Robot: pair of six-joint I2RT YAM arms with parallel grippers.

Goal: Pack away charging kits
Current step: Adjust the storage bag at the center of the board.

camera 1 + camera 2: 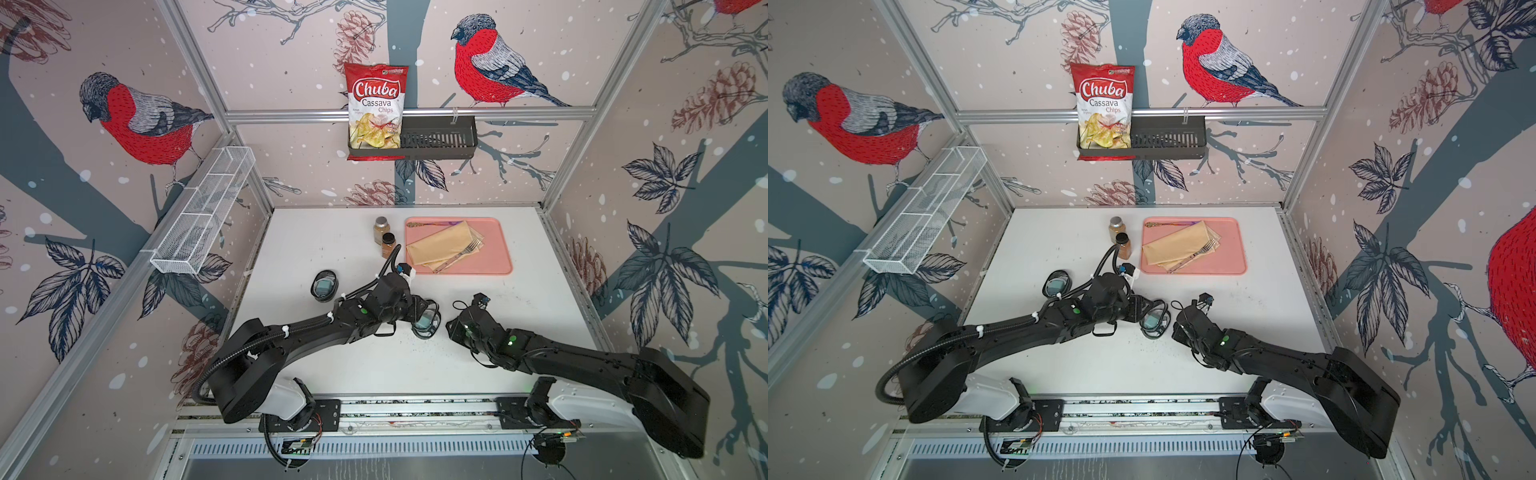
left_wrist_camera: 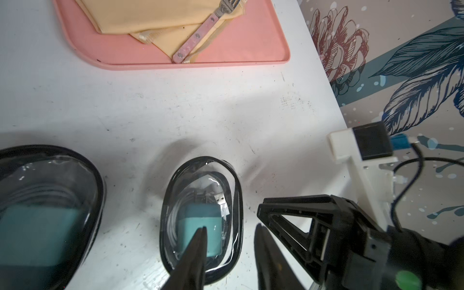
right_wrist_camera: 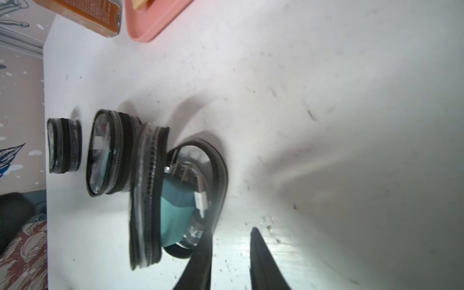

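Left fingers [image 2: 195, 256] parted over a case [image 2: 198, 180], right fingers [image 3: 261, 256] parted alongside, bag [image 1: 376, 108] reading Chuba Cassava Chips

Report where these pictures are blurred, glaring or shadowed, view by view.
Left wrist view: the case at the frame edge is soft and out of focus, and the middle case shows white glints on its clear lid. Right wrist view: the whole frame is smeared, with glare on the table. Both top views: sharp, evenly lit, soft shadows.

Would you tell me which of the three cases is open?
The case nearest the right gripper: its lid is ajar, showing a teal charger and white cable; the other two are zipped shut.
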